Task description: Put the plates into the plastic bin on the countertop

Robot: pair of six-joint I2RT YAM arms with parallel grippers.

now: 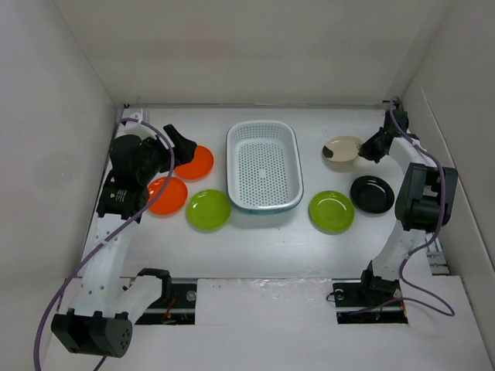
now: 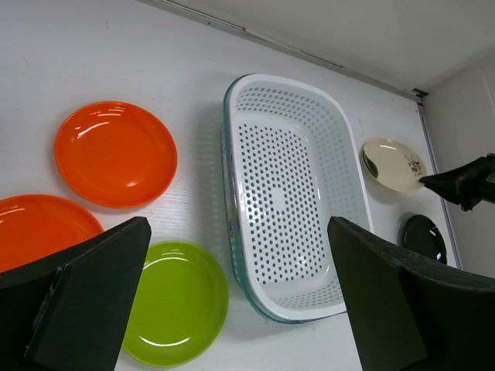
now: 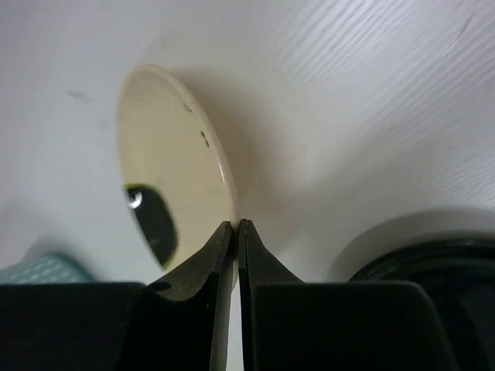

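- Top view: the left gripper (image 1: 186,145) hangs over the far orange plate (image 1: 195,163). The near orange plate (image 1: 166,195) and the left lime plate (image 1: 208,209) lie behind its fingers, toward the arm's base.
- The plastic bin (image 1: 263,166) stands just off to those fingers' right on the countertop (image 1: 263,247). All six plates in view lie outside it.
- The right gripper (image 1: 362,152) meets the cream plate (image 1: 342,149) at its rim. The black plate (image 1: 372,193) and the right lime plate (image 1: 331,210) lie behind those fingers, nearer the base.
- Left wrist view: the fingers (image 2: 93,286) are spread wide and hold nothing. Between them and well below are the left lime plate, by the left finger, and the bin, toward the right finger. Both orange plates lie ahead of the left finger. The cream and black plates lie past the right finger.
- Right wrist view: the fingers are pressed almost together with a thin slit between them, pinching the cream plate's rim at their tips. The plate stretches ahead and to the left, its dark patch close to the finger on the left of this view. The black plate's edge shows just right of the other finger.
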